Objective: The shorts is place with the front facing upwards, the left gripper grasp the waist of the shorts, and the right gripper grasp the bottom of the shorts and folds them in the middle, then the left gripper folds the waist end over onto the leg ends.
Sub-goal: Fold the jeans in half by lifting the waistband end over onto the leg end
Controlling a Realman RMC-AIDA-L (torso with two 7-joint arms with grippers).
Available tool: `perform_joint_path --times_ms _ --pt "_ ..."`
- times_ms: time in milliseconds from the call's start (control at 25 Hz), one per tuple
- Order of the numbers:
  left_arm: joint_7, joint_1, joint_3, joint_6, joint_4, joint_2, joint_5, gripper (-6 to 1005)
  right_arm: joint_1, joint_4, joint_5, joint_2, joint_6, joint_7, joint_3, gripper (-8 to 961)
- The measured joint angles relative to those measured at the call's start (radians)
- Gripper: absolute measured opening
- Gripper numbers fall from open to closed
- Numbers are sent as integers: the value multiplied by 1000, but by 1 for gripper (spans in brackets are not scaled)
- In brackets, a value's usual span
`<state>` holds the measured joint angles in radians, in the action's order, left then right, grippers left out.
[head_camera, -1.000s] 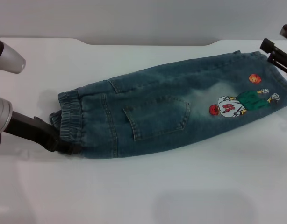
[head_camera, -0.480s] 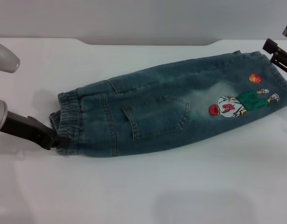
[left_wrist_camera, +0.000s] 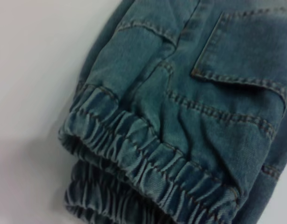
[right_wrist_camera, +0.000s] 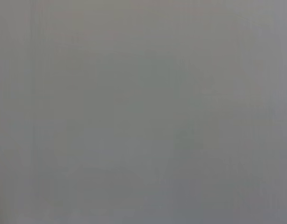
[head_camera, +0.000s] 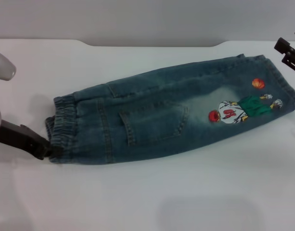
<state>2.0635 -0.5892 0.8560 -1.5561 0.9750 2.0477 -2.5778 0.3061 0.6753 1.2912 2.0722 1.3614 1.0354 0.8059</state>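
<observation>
Shorts: the shorts (head_camera: pixel 171 113) lay already doubled lengthwise on the white surface (head_camera: pixel 147 202), stretched from near left to far right, patch pocket (head_camera: pixel 152 122) and cartoon figure (head_camera: pixel 239 109) facing up.
Change: from my station I saw the whole garment had slid left and a touch nearer compared with a second earlier; the puckered end sat further left than it had.
Left gripper: the left gripper (head_camera: pixel 44 147) was at the near-left corner of the waist (head_camera: pixel 66 127), touching the cloth. Since the denim had followed it leftward, I judged its jaws were clamped on the waist, though the tips were hidden by the band.
Left wrist view: the gathered elastic of the waist (left_wrist_camera: pixel 148 168) filled it, two layers stacked, pocket stitching just beyond.
Right gripper: the right gripper (head_camera: pixel 289 55) hung at the far-right edge, just beside the leg ends (head_camera: pixel 282 79) and apart from them. Its jaws stood part open. Its wrist view showed nothing but blank grey.
Meaning: I read the pull as straightening the halved shorts, so the middle fold was done and the waist-over-legs fold was not yet begun.
Containers: none in view.
</observation>
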Motion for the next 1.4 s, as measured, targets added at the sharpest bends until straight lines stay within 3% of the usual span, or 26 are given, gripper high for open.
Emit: perform_joint_path --times_ms 560,760,920,1000,1120,1400 --pt "-6 21 -15 1 50 -45 -52 49 37 -41 8 -1 -9 0 10 664" --pt "-11 23 -30 2 60 -50 -55 49 48 -52 9 -1 -16 -2 11 663" --pt "-11 19 -27 1 67 -44 -56 49 63 -71 13 -1 -45 -2 14 663" --pt "-13 6 -21 -3 89 -26 -57 50 76 -91 15 -2 -61 -4 15 663" --pt "-14 3 -16 -3 101 -20 -58 50 93 -119 19 -2 -85 -28 15 663" --pt "-14 -2 -1 -7 162 -1 -53 50 130 -209 16 2 -113 -107 15 511"
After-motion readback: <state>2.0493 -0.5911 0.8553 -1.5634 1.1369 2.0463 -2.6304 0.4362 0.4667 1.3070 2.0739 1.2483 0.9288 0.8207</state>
